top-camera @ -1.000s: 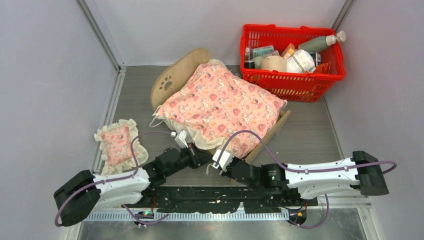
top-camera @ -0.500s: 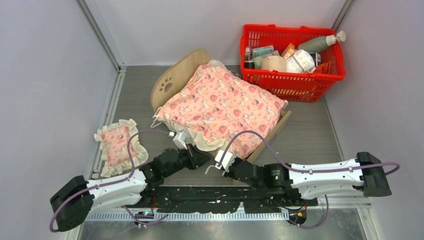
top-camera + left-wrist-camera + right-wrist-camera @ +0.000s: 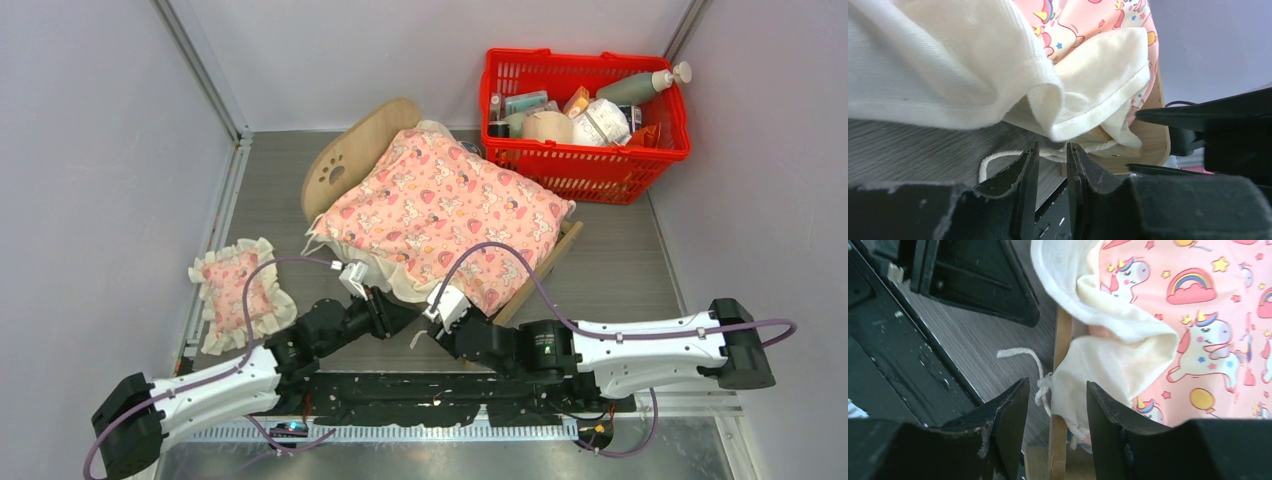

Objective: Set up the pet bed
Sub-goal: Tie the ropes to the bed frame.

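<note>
Pink blanket (image 3: 450, 205) drapes the pet bed (image 3: 350, 150); left end effector (image 3: 1053, 147) barely parted, right end effector (image 3: 1057, 385) spread wider.

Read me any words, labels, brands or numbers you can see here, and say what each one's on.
No text is legible in any view.
Packages in the red basket: labels too small and blurred to read.
Headboard of the pet bed: paw-print cutout, a sign only, no words.
Pink blanket: unicorn and rainbow pictures, no lettering.
</note>
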Tool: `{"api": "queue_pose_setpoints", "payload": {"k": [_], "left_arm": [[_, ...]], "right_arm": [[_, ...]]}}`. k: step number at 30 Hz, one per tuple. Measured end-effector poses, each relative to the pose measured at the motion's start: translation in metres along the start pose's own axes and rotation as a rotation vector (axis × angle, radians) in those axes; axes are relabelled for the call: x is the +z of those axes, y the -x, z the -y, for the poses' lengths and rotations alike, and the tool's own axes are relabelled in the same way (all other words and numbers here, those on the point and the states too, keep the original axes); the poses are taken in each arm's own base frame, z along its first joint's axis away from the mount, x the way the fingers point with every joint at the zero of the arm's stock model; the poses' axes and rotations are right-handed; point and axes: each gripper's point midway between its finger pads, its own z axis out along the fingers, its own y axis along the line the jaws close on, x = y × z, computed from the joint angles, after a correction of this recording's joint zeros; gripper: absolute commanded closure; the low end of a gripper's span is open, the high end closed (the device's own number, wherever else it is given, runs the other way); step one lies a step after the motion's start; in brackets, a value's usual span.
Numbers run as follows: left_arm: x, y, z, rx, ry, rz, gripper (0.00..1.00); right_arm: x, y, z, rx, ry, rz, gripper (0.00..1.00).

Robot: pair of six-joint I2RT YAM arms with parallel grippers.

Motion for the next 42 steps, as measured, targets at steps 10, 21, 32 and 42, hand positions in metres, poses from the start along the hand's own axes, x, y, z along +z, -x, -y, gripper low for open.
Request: {"api": "queue_pose_setpoints", "payload": {"k": [10, 21, 32, 42], "left_arm": [[-0.021, 0.037, -0.021, 0.054, 0.16, 0.081, 0.6], [-0.058, 0.068, -0.03, 0.101, 0.255, 0.132, 0.56], [-0.058, 0.045, -0.041, 0.078, 0.262, 0.059, 0.56], [-0.052, 0.041, -0.044, 0.063, 0.268, 0.039, 0.56]], "right_arm": [[-0.017, 0.056, -0.034, 0.26, -0.131, 0.032, 0.56], [0.014, -0.036, -0.055, 0.272, -0.394, -0.207, 0.62], [0.017, -0.067, -0.028, 0.297, -0.492, -0.251, 0.7], [0.027, -0.069, -0.024, 0.257, -0.481, -0.242, 0.73]]}}
